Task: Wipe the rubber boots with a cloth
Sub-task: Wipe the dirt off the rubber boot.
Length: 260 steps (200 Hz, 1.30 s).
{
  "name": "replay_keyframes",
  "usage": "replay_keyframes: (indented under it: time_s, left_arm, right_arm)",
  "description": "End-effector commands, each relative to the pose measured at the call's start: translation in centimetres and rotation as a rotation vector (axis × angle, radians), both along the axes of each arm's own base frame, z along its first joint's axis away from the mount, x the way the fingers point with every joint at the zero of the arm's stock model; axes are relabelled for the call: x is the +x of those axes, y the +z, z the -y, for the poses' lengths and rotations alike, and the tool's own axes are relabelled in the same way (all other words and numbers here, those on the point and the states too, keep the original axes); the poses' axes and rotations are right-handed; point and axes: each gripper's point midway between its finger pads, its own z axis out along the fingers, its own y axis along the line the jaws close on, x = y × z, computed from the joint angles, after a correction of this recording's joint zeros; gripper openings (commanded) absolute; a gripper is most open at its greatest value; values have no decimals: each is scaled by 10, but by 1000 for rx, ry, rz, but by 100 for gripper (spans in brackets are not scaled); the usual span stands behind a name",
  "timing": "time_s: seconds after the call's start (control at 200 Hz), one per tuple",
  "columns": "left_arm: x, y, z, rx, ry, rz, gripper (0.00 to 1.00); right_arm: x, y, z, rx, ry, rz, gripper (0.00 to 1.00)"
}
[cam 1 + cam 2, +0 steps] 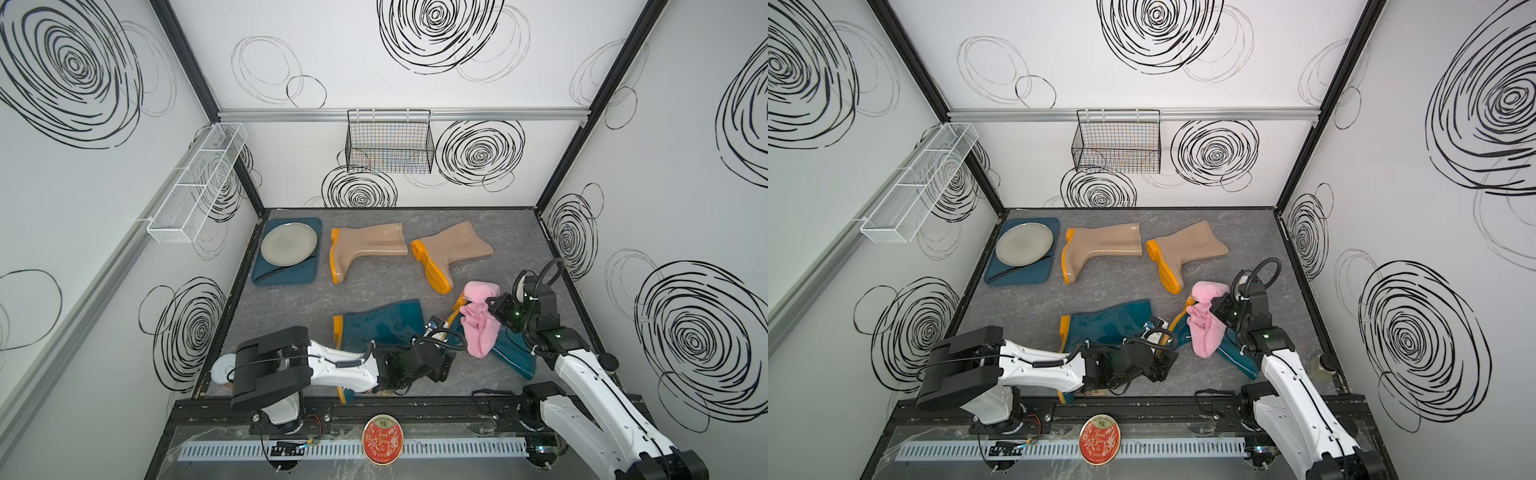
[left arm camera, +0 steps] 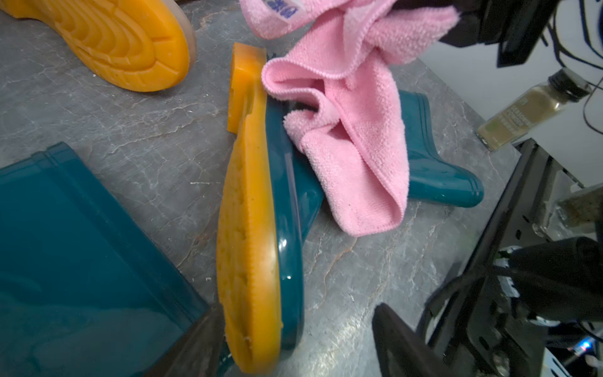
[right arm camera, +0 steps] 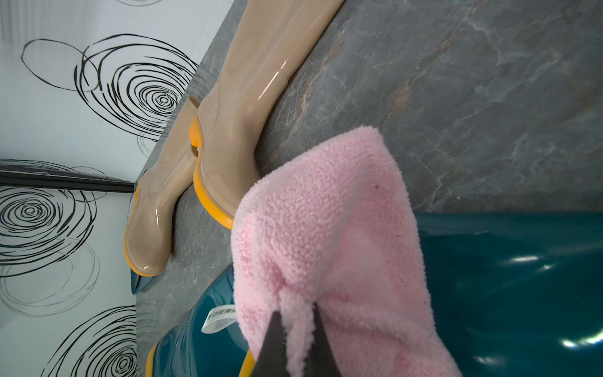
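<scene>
Two beige rubber boots (image 1: pixel 365 245) (image 1: pixel 453 247) lie on their sides at the back of the table. Two dark teal rubber boots lie nearer: one (image 1: pixel 382 324) partly under my left arm, the other (image 1: pixel 515 353) to its right, orange sole (image 2: pixel 248 228) on edge. The pink cloth (image 1: pixel 478 328) drapes over that right boot, bunched in my shut right gripper (image 1: pixel 490 305) (image 3: pixel 298 310). My left gripper (image 2: pixel 300 342) is open, its fingers either side of the boot's toe; one finger sits close to the sole, the other stands well clear.
A teal tray (image 1: pixel 309 278) with a grey plate (image 1: pixel 289 243) and a dark knife sits back left. A spice bottle (image 2: pixel 528 111) stands by the right table edge. A red tin (image 1: pixel 382 438) rests on the front rail. Wire baskets hang on the left and back walls.
</scene>
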Motion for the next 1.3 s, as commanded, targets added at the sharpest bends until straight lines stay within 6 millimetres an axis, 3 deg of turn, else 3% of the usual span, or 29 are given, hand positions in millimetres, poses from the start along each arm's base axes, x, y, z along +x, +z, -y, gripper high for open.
replay_keyframes:
  time_s: [0.0, 0.095, 0.225, 0.33, 0.555, 0.685, 0.781, 0.911, 1.006, 1.071, 1.166, 1.296]
  left_arm:
    - [29, 6, 7, -22, 18, 15, 74]
    - [44, 0, 11, -34, 24, -13, 71]
    - [45, -3, 25, -13, -6, -14, 60]
    - [36, -14, 29, 6, -31, -36, 48]
    - [19, -36, 9, 49, -13, -58, 30]
    - [13, -44, 1, 56, -4, -67, 18]
    - [9, -47, -2, 61, -5, -71, 9]
    - [4, -49, 0, 64, -15, -73, 1]
    - [3, -47, 2, 69, -16, -70, 0]
    - [3, -45, 3, 70, -14, -64, 0]
    - [3, -43, 5, 68, -13, -63, 0]
    - [4, -40, 7, 63, -8, -64, 0]
  right_arm:
    - [14, 5, -12, 62, 31, 52, 0]
    - [15, -13, -28, 139, 64, -36, 0]
    - [25, -35, -28, 151, 38, -108, 0]
    - [37, -51, -10, 119, -33, -186, 0]
    - [53, -83, 39, 99, -162, -302, 0]
    - [65, -74, 47, 51, -140, -275, 0]
    - [69, -51, 24, 67, -24, -179, 0]
    - [52, -26, -25, 52, 114, -118, 0]
    - [33, -25, -54, 97, 160, -110, 0]
    - [24, -34, -60, 140, 148, -135, 0]
    - [23, -51, -44, 110, 84, -164, 0]
    - [22, -83, 5, 90, -55, -279, 0]
